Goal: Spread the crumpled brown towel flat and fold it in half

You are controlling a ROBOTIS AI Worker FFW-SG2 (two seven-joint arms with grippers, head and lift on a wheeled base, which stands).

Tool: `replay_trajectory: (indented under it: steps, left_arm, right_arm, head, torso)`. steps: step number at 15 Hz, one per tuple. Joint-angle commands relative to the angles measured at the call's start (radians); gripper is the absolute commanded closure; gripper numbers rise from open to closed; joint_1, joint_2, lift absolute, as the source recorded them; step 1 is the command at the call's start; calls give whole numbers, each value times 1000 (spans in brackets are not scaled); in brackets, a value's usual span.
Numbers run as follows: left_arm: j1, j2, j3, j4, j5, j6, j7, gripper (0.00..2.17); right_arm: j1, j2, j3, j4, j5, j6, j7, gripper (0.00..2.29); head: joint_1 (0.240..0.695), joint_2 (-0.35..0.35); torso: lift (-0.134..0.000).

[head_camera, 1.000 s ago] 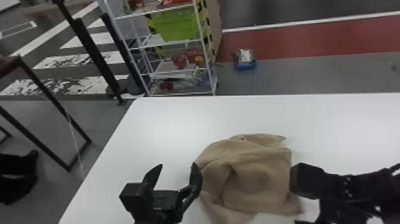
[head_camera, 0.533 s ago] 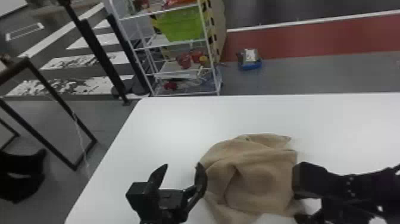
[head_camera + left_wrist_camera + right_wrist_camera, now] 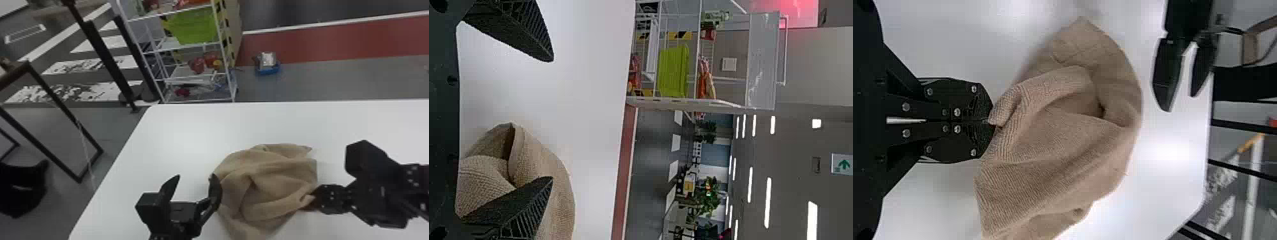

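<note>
A: Where is the brown towel (image 3: pixel 274 178) lying?

B: It is lying all bunched up on the white desk (image 3: pixel 191 134), low in the head view and a bit right of the middle. Lots of folds are running across it. A little corner is poking out at its top right.

A: What is the right end effector (image 3: pixel 315 198) doing?

B: It is coming in from the right side of the head view and pinching the towel's lower right edge. In the right wrist view, the right end effector (image 3: pixel 989 121) is closing its two tips together on a small rolled bit of cloth.

A: And the left end effector?

B: The left end effector (image 3: pixel 195 177) is sitting low in the head view, left of the towel. Its two black fingers are standing wide apart, so it is staying empty. One finger is covering a bit of the towel's left edge, but I am not seeing for sure if they are touching. In the left wrist view, the cloth is showing behind the lower finger (image 3: pixel 516 205).

A: What is showing behind the desk?

B: A white rack (image 3: pixel 231 76) is standing near the top middle, and it is holding a green bin (image 3: pixel 194 27). A blue box (image 3: pixel 268 68) is resting on the floor, just right of it.
</note>
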Motion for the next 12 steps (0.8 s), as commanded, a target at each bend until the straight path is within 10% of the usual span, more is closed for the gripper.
replay_trajectory:
  steps: [1,5,12]
  left_arm:
    - [-2,1,-1,-3,0,3,0,26]
    - [-2,3,-8,-7,-2,15,-3,26]
    - [-2,10,-108,-55,-2,153,-129,43]
  right_arm:
    - [12,19,-59,-42,-143,4,-65,1420]
    - [15,68,-173,-119,-397,1,-216,1420]
    - [-2,94,-274,-117,-486,-2,-397,1409]
  head:
    - [695,332]
    - [695,332]
    - [695,226]
  torso:
    - [-123]
    - [-123]
    - [-123]
